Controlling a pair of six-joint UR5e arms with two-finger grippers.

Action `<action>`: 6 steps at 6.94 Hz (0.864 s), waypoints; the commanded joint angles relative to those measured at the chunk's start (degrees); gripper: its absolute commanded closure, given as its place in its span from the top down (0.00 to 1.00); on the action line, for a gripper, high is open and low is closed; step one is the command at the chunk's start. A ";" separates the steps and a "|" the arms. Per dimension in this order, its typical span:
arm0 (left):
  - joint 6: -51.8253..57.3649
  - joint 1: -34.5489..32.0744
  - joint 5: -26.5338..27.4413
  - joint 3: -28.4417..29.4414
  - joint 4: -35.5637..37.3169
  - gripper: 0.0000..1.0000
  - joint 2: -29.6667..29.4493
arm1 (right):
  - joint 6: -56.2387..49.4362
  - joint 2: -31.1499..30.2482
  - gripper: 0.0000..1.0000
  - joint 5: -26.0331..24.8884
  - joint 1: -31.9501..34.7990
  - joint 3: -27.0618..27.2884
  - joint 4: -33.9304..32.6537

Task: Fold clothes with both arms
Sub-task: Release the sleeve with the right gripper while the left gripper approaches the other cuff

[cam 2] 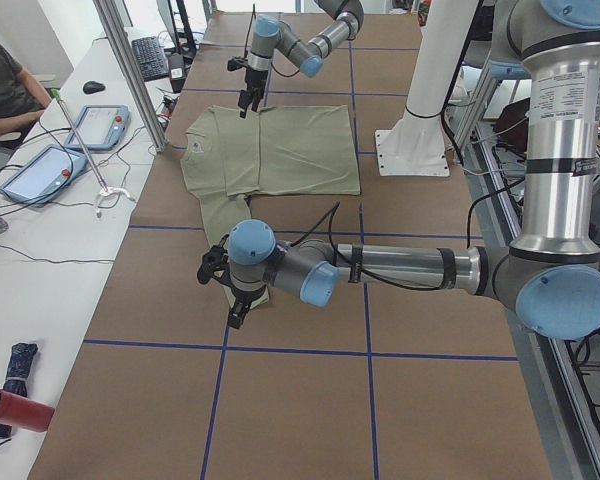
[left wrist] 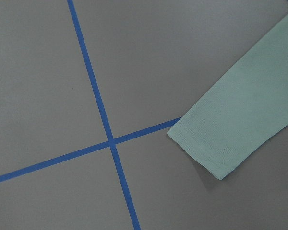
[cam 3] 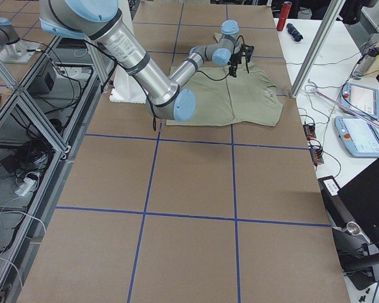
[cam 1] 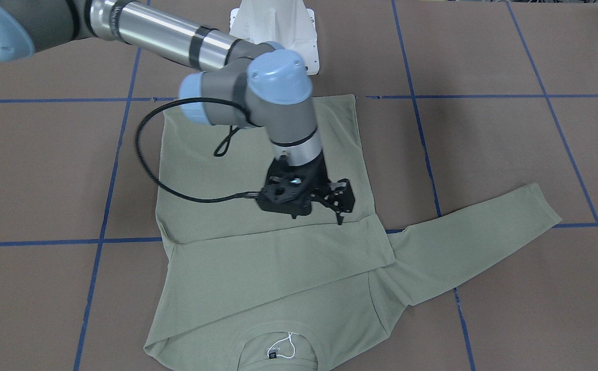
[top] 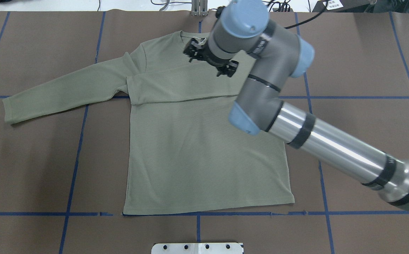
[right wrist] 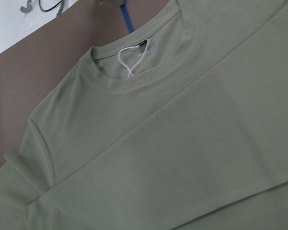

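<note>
The sage-green shirt (top: 204,151) lies flat on the brown table, with its collar and white string (right wrist: 127,60) at the far side. One sleeve (top: 183,84) is folded across the chest. The other sleeve (top: 63,91) lies stretched out to my left, and its cuff (left wrist: 240,110) shows in the left wrist view. My right gripper (top: 211,61) hovers over the upper chest with its jaws apart and holds nothing; it also shows in the front-facing view (cam 1: 337,206). My left gripper (cam 2: 230,300) is near the stretched sleeve's end; it is open.
Blue tape lines (left wrist: 110,141) cross the table. The white pedestal base (top: 197,248) stands at the near edge. A side bench with tablets (cam 2: 50,170) and a metal post (cam 2: 130,70) runs along the far side, and a person (cam 2: 0,90) sits there.
</note>
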 commanded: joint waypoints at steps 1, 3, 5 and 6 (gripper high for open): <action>-17.15 7.97 -0.57 8.50 -9.66 0.92 -3.95 | -9.48 -14.55 1.00 10.38 8.10 11.48 -0.20; -24.60 13.96 1.87 14.66 -13.30 0.86 -7.99 | -13.05 -19.34 1.00 13.33 11.21 13.27 0.14; -24.62 14.77 2.25 19.76 -13.66 0.79 -11.07 | -13.05 -20.48 1.00 13.15 11.21 14.32 0.23; -24.53 14.77 2.33 20.13 -13.66 0.78 -11.17 | -13.05 -20.58 1.00 12.98 11.21 14.50 0.23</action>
